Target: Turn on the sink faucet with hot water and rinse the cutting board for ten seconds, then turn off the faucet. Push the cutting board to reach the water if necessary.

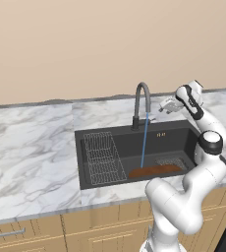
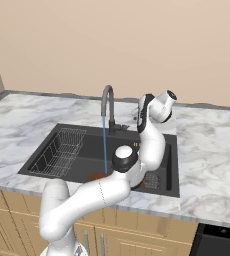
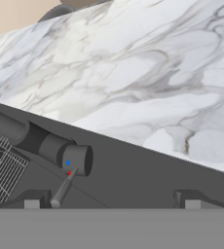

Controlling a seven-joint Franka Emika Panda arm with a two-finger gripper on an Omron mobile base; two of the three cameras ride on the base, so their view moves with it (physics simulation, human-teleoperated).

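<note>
Our gripper [image 1: 163, 105] hung just right of the sink faucet [image 1: 141, 104], near its silver lever [image 3: 63, 188], fingers apart and grasping nothing. Water [image 1: 144, 140] fell in a blue stream onto the cutting board [image 1: 154, 171], which apparently lay flat in the sink [image 1: 120, 138] beside the wire rack [image 1: 103, 157].

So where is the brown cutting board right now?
The cutting board lies flat in the sink, at the front right, beside the wire rack, with the water landing on it.
</note>
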